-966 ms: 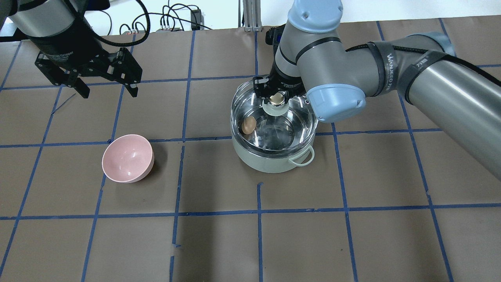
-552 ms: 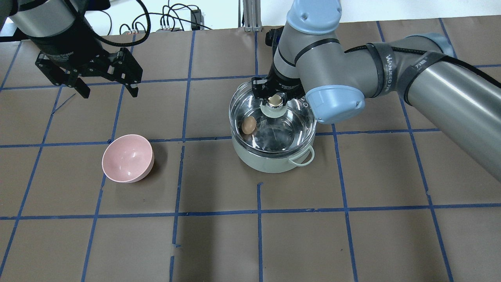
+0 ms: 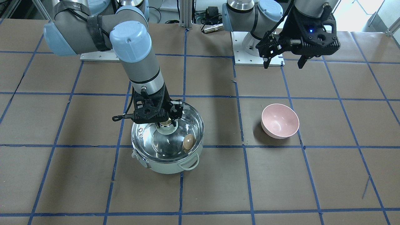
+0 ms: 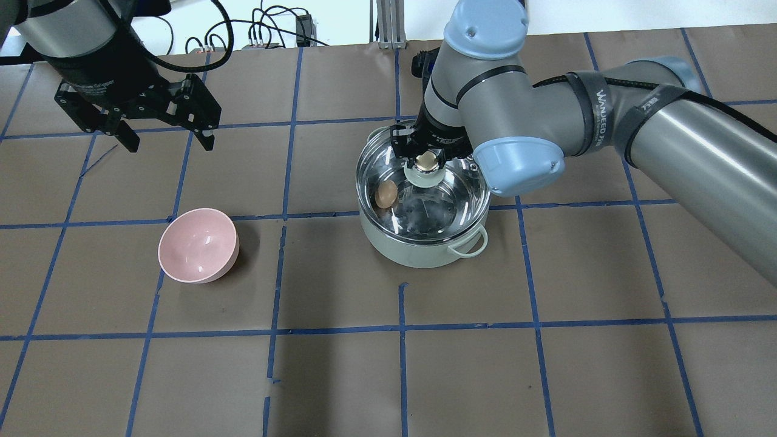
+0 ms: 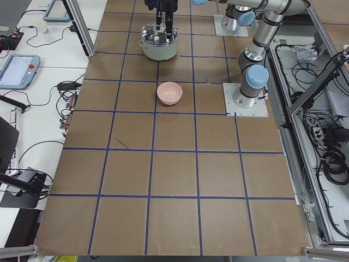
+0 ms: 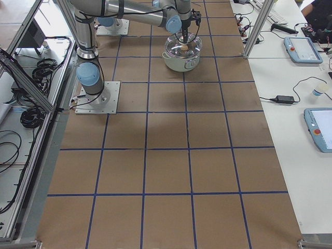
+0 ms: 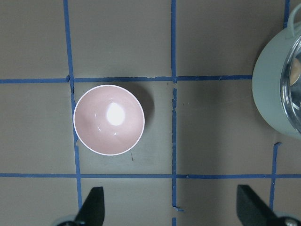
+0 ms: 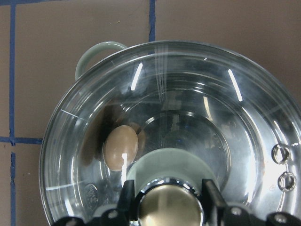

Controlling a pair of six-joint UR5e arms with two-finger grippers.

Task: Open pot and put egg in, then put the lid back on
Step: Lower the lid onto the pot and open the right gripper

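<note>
- Over the pot [image 4: 419,254], my right claw [image 4: 427,159] is shut tight on the round knob [image 8: 170,211] of the lid [image 8: 188,89].
- The egg [image 8: 120,147] lies down inside the pot, close to the wall on the side nearer the pink bowl [image 4: 197,246]. I can see it through the glass.
- The egg is in, so the opening part and the egg part look done to me.
- The lid covers the mouth of the pot. What is left, I think, is to be sure it sits flat on the rim, then let go of the knob and lift away.
- My left claw [image 4: 169,144] is open and holds nothing. It hangs above the table [image 4: 546,364], well apart from the pot, on the far side of the pink bowl.
- I cannot tell if the lid's ring touches the rim all the way round. The shiny glass and the shiny steel blend together.
- My right arm hides the back edge of the pot in the view from above.
- My right wrist camera cuts off the lower part of the lid and most of my own fingers.
- From the two ends of the table, the pot and my claws are too small to tell much.
</note>
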